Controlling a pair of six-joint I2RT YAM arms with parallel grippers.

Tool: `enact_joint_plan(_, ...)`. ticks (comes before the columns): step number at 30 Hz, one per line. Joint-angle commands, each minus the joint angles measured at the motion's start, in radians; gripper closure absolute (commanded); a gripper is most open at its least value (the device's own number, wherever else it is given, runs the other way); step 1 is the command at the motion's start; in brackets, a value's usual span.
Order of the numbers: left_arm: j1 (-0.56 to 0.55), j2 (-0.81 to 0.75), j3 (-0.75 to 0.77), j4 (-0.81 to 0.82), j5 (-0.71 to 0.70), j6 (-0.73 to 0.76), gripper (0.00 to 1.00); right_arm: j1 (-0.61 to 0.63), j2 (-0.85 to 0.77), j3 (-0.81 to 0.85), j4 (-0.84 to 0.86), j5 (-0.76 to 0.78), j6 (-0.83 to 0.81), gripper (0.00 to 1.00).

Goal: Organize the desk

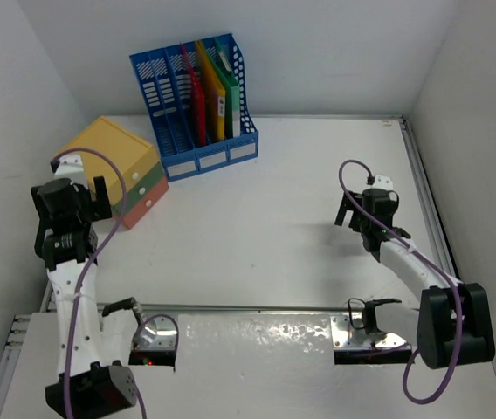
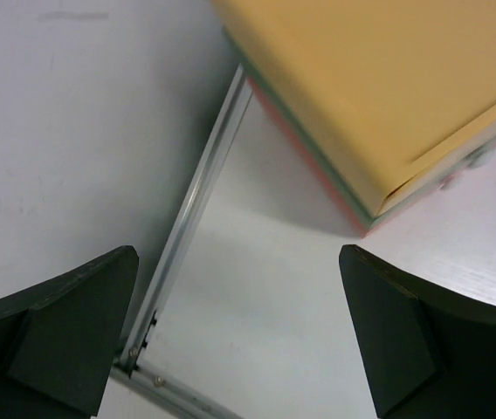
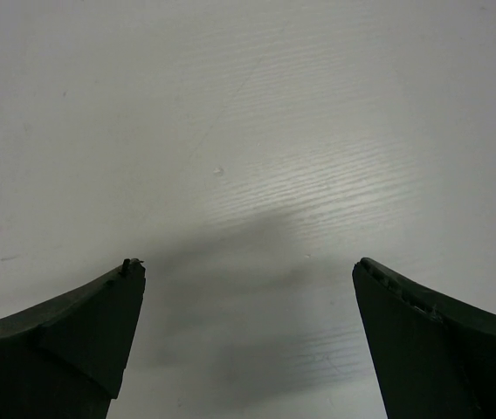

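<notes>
The desk (image 1: pixel 274 227) is a large white tabletop with metal rails at its edges and white walls around it. My left gripper (image 1: pixel 86 194) is open and empty, raised at the left edge beside the drawer box (image 1: pixel 117 166); in the left wrist view it (image 2: pixel 239 288) looks down on the left rail (image 2: pixel 200 196) and the box's corner (image 2: pixel 379 96). My right gripper (image 1: pixel 346 212) is open and empty over bare desk at the right; the right wrist view shows only white tabletop (image 3: pixel 248 131) between its fingers (image 3: pixel 248 288).
A blue slotted file rack (image 1: pixel 197 105) holding red, yellow and green folders stands at the back left. The yellow-green-orange drawer box sits against the left wall. A metal rail (image 1: pixel 427 201) runs along the right edge. The arm bases and a shiny front strip (image 1: pixel 257 336) lie at the near edge.
</notes>
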Motion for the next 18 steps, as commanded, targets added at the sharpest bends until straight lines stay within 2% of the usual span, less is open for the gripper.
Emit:
enact_joint_plan(1, 0.052, -0.059, -0.025, 0.090, -0.021, -0.024, 0.00, -0.001, -0.032, -0.020, 0.091, 0.080, 0.078, 0.01)
enact_joint_plan(9, 0.122, -0.041, -0.015, 0.055, 0.071, -0.038, 0.00, -0.001, -0.043, 0.032, -0.002, 0.195, 0.164, 0.01)
enact_joint_plan(13, 0.181, -0.059, -0.019, 0.056, 0.125, -0.041, 0.00, -0.001, -0.055, 0.034, -0.004, 0.210, 0.175, 0.01)
enact_joint_plan(18, 0.201, -0.068, -0.015, 0.041, 0.153, -0.044, 0.01, -0.001, -0.066, 0.038, -0.016, 0.218, 0.189, 0.01)
